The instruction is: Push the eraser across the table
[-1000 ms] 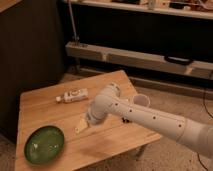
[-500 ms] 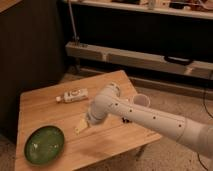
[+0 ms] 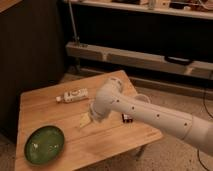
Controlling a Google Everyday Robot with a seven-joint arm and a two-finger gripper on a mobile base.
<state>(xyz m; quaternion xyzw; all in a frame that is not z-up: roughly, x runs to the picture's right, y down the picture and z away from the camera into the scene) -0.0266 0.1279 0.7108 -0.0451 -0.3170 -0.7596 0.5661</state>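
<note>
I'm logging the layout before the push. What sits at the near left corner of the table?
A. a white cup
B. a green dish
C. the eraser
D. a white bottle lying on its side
B: the green dish lies at the near left corner of the table. The gripper is at mid-table, to the dish's right, and the eraser shows just past the arm on the right.

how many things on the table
4: green plate front left, white bottle near the far edge, white cup and dark eraser at the right, partly behind the arm. The gripper is over the middle of the table; the arm may hide more.
</note>
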